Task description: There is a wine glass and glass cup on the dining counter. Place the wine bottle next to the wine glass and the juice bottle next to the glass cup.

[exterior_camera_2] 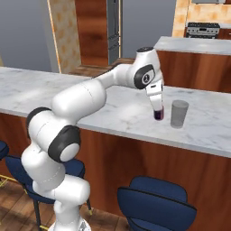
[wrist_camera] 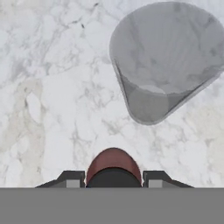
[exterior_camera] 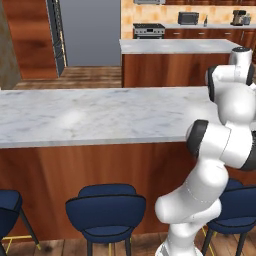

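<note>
marble and red-brown wood make up a rendered kitchen, with the long dining counter [exterior_camera_2: 113, 113] crossing the right base view and blue stools tucked under its front edge. reading left to right in that view, the left stretch of marble is bare, then the white arm reaches from the lower left up and over the slab, and its gripper [exterior_camera_2: 157, 108] points straight down near the counter's right part. the fingers are clamped on the juice bottle [exterior_camera_2: 158, 113], a short bottle with dark purple contents, which looks to stand upright on the marble or just above it; which one cannot be told. just beside it to the right, not touching, stands the glass cup [exterior_camera_2: 179, 113]. from the hand view, the bottle's dark cap and reddish shoulder sit between the two finger tips, with the cup close ahead. judging from this, the juice bottle is being set down next to the cup. the next move calls for opening the fingers and lifting straight up, so the bottle is not tipped into the cup.
</note>
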